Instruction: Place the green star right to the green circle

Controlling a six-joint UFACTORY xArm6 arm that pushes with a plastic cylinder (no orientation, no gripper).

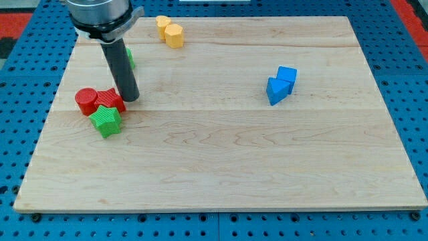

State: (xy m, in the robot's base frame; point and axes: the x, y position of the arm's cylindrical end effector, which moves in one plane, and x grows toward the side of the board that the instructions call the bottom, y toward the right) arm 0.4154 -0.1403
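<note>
The green star (106, 120) lies near the view's left edge of the wooden board (227, 167), just below two red blocks (98, 100) that touch it. The green circle (129, 57) sits higher up, mostly hidden behind the dark rod; only a green sliver shows at the rod's right side. My tip (130, 99) rests on the board just right of the red blocks and up-right of the green star, close to them.
Two yellow blocks (169, 31) sit together near the view's top edge. Two blue blocks (281, 84) sit together right of centre. The board lies on a blue perforated surface (414, 80).
</note>
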